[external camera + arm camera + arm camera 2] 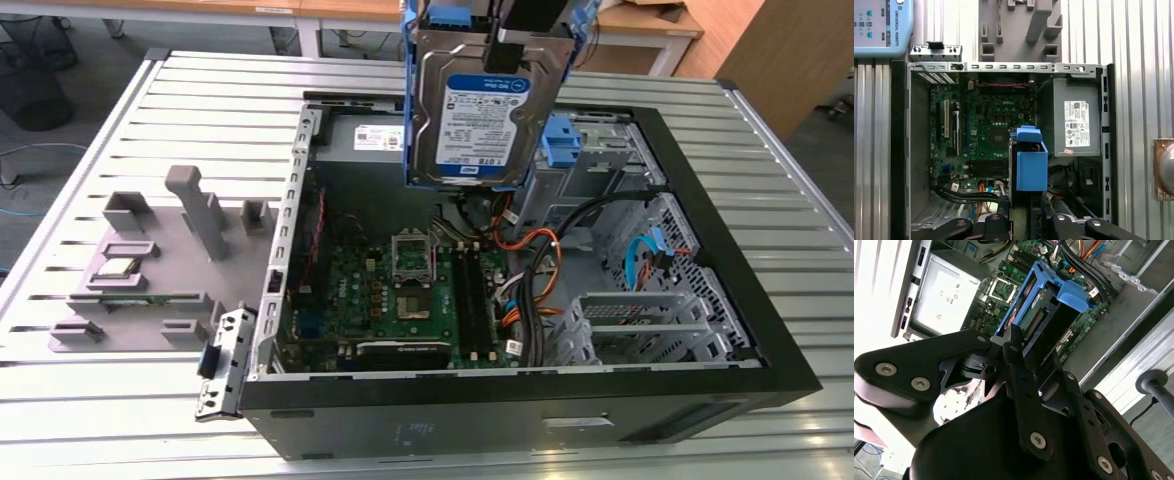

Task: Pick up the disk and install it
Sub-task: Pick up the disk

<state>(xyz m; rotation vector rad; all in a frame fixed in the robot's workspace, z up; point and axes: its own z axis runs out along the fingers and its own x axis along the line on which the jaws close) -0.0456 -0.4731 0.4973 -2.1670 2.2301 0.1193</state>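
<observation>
The disk, a silver hard drive with a blue-and-white label in a blue caddy, hangs upright in the air over the back of the open computer case. My gripper is shut on its upper edge. In both wrist views the black fingers clamp the caddy's end, and the disk points down toward the motherboard. In the first wrist view the disk is seen end-on between the fingers, above the board and beside the power supply.
A grey power supply with a white label sits in the case's corner. A blue bracket stands in the drive bay, with cables beside it. A grey fixture lies on the slatted table at the exterior view's left.
</observation>
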